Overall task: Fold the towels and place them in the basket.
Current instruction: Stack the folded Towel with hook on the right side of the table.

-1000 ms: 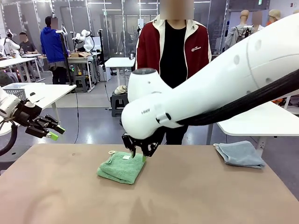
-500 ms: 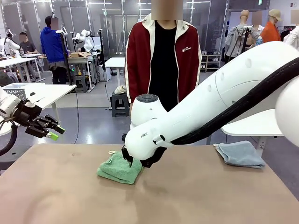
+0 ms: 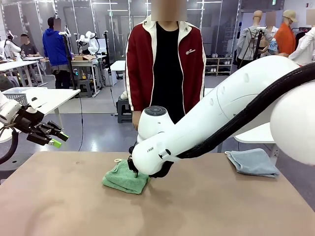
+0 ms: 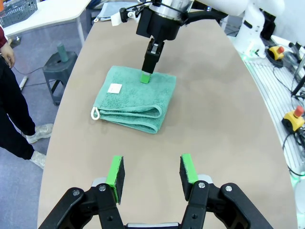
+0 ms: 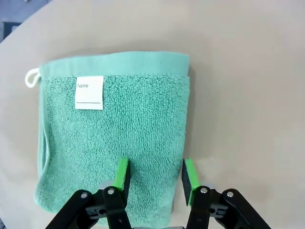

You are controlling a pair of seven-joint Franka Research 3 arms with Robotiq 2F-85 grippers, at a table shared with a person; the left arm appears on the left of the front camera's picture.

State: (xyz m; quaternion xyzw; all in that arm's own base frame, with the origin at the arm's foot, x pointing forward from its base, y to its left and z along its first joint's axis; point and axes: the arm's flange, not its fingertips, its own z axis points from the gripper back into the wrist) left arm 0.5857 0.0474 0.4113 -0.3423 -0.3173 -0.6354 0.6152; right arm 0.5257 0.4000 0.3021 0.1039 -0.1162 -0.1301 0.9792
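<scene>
A folded sea-green towel (image 3: 123, 180) (image 4: 135, 98) (image 5: 114, 138) with a white name label lies on the brown table (image 3: 197, 206), left of its middle. My right gripper (image 3: 134, 172) (image 4: 147, 76) (image 5: 155, 179) points straight down at it, open, one green pad over the towel's near right part and the other just past its right edge, without pinching it. My left gripper (image 3: 53, 138) (image 4: 151, 174) hangs open and empty beyond the table's left edge. A grey-blue towel (image 3: 253, 162) lies folded at the far right edge. The grey lattice basket (image 3: 18, 95) (image 4: 19, 9) sits on a white side table at the left.
A person (image 3: 165, 73) in a red jacket stands at the far side, just behind the green towel. The right arm's white body (image 3: 221, 113) spans the table's right half. A stool (image 4: 59, 71) stands on the floor beside the table.
My right gripper has come down to the green towel. The person has stepped a little to the picture's left. My left gripper has stayed where it was.
</scene>
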